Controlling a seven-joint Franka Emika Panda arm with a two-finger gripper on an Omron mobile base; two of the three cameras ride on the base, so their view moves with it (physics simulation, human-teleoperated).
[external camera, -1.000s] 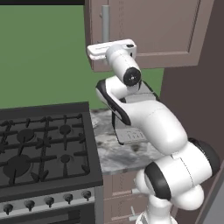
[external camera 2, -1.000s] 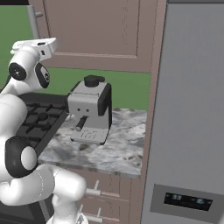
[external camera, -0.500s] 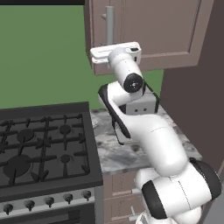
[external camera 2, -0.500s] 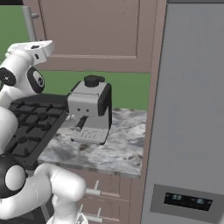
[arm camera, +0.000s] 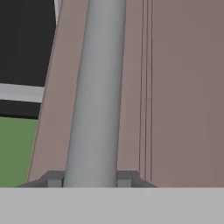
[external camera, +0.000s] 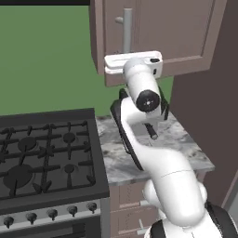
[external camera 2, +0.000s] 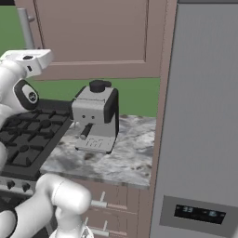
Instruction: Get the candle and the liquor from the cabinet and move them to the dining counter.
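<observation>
The mauve-brown cabinet [external camera: 186, 32] hangs above the worktop, and its panelled door [arm camera: 183, 87] is close in front of the hand. The long silver bar handle [arm camera: 98, 87] runs up between my two fingertips, which press against its sides. My gripper [arm camera: 89, 179] is shut on this handle. From the base, the white hand sits just under the handle [external camera: 126, 28] at the door's left edge. In the right base view my gripper [external camera 2: 28, 58] is below the handle [external camera 2: 25, 28]. The candle, the liquor and the dining counter are out of view.
A grey coffee machine [external camera 2: 95, 116] stands on the small marbled worktop [external camera 2: 125, 160] under the cabinet. A black gas stove [external camera: 42, 153] lies to the left. A tall grey fridge [external camera 2: 204, 116] stands to the right. The wall behind is green.
The hand and the handle in it have come a little toward the base, so the door's handle edge swings out. The elbow has shifted. The stove and coffee machine stay put.
</observation>
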